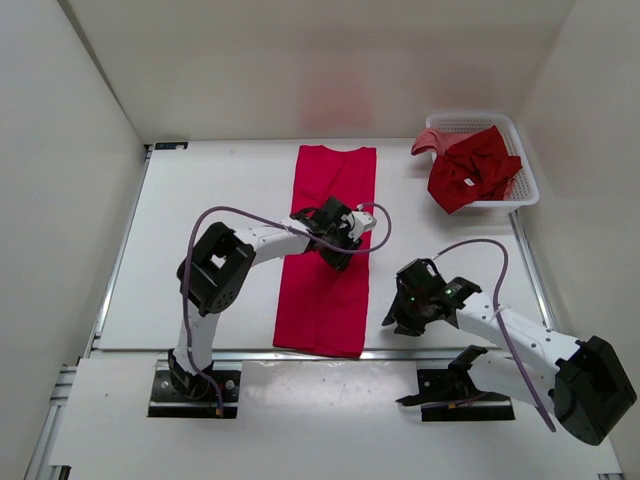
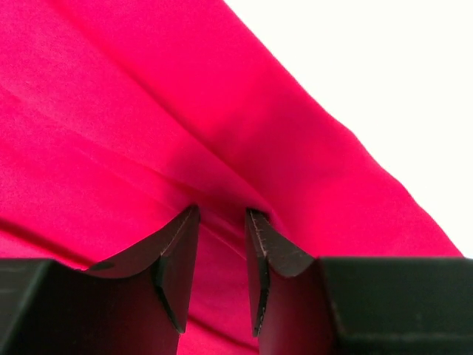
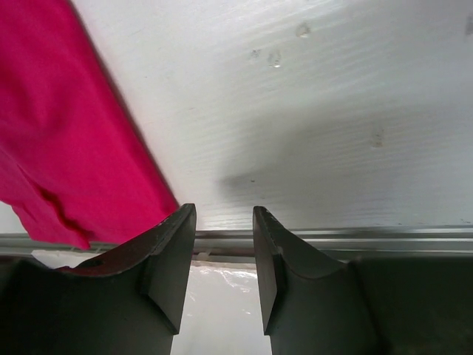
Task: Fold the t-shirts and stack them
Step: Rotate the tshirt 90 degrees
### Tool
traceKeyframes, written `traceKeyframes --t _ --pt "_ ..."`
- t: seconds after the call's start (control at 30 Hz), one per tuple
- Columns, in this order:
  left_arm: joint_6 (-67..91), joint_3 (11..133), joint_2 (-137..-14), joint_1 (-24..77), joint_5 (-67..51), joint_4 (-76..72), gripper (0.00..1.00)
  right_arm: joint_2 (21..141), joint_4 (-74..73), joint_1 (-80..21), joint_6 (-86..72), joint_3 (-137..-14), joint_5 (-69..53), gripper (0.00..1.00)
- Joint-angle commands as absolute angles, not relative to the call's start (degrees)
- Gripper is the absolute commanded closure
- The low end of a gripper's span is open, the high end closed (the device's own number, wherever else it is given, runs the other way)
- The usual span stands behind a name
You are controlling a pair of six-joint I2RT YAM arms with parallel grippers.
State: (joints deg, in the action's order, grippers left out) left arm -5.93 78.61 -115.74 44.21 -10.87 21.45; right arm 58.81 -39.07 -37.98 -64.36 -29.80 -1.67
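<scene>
Basket (image 1: pixel 527 168): white mesh, table's far right corner
Table (image 1: pixel 220 180): white, flat (a few faint specks up close)
Rail (image 3: pixel 369 240): metal, along near edge
Walls (image 1: pixel 300 60): plain white

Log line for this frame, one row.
bright red t-shirt: long strip on table | left gripper: open, tips on it | right gripper: open, over table | other t-shirts: in basket

Three t-shirts (image 1: pixel 335 180), one basket (image 1: pixel 528 175)

You see a white table (image 1: pixel 210 190), evenly lit, boxed in by a plain white back wall (image 1: pixel 320 60), left wall (image 1: pixel 60 220) and right wall (image 1: pixel 590 120), with a silver metal rail (image 3: pixel 384 240) along its near edge.
</scene>
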Motion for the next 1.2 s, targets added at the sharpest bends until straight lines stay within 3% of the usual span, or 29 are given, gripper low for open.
traceKeyframes --t 0.0,0.37,0.53,0.6,1.17 --pt "-5.19 81.65 -117.68 42.37 -9.05 25.13 0.58 55.99 -40.43 -37.09 -65.65 -28.74 -0.35 0.64" --pt "-5.19 82.27 -116.9 42.98 -7.29 26.1 0.61 53.96 -41.31 -36.56 -65.83 -27.6 -0.62 0.64" --pt "-4.75 82.0 -116.54 42.89 -8.7 26.63 0.82 53.79 -40.78 -36.74 -65.66 -27.51 -0.7 0.65" --pt "-4.48 81.74 -116.28 42.98 -9.84 26.37 0.86 53.7 -40.78 -36.82 -66.18 -27.16 -0.44 0.65" --pt "-4.49 82.18 -110.57 40.17 -10.63 29.53 0.93 58.97 -38.94 -39.11 -63.37 -30.93 -1.14 0.65"
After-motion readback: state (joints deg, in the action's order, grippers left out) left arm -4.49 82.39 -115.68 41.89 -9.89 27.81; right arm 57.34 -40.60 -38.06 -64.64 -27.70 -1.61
